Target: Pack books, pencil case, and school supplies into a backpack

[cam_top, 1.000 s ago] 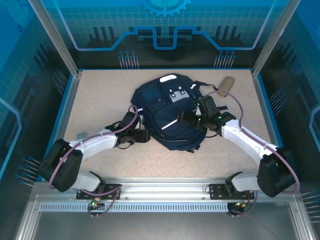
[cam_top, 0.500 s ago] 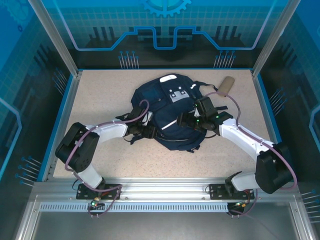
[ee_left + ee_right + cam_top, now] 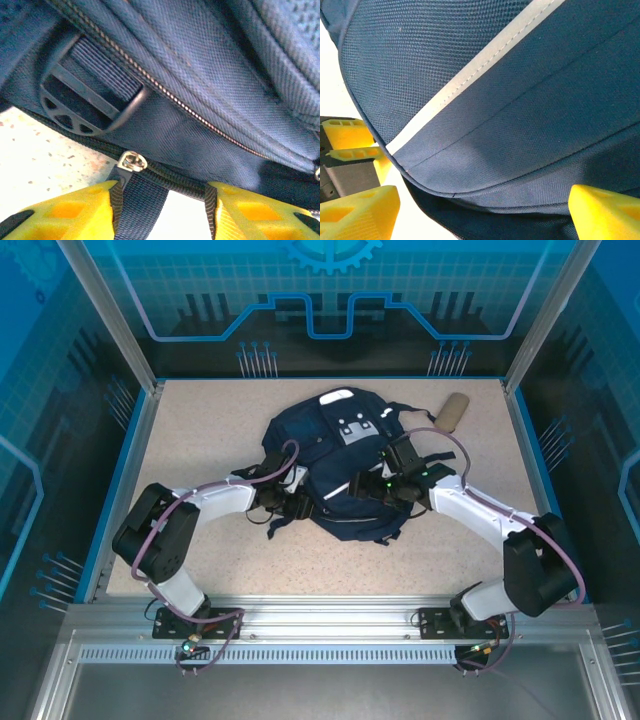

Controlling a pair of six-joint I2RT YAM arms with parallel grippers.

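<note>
Navy strap (image 3: 141,202) inside half-open left end effector (image 3: 160,192)

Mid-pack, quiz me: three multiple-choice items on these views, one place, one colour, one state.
1. Where does the pencil case lie? A) on the table by its far right corner, apart from the backpack; B) on top of the backpack; C) at the table's near left corner.
2. What colour is the backpack's stripe? A) red; B) white; C) yellow.
3. How does the right gripper stand? A) shut on the pencil case; B) shut on nothing; C) open, fingers wide apart at the backpack's fabric.
1 A: top view shows it alone beyond the backpack. 2 B: a white band crosses navy cloth. 3 C: its yellow fingers sit at opposite edges of the wrist view.
</note>
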